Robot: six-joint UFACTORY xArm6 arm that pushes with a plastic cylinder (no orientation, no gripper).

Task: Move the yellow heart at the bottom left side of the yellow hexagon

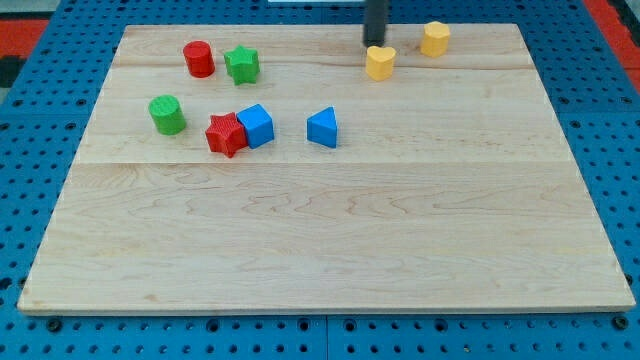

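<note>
- On the view's left side of the wooden board (330, 230) stands a green cylinder (167, 114).
- Above it, near the view's top, a red cylinder (199, 59) sits just beside a green star (242, 65).
- Lower down, a red star (226, 134) touches a blue cube (256, 126).
- Near them, a bit to the view's right, is a blue triangle (322, 128), apart from the cube.
- Up at the view's top, right of the middle, my tip (374, 45) comes down as a dark rod. It has no jaws to open or close. It touches the top left edge of the yellow heart (380, 62).
- To the view's right of the heart, and a little higher, sits the yellow hexagon (435, 39). The heart is near its bottom left side, with a small gap between them.
</note>
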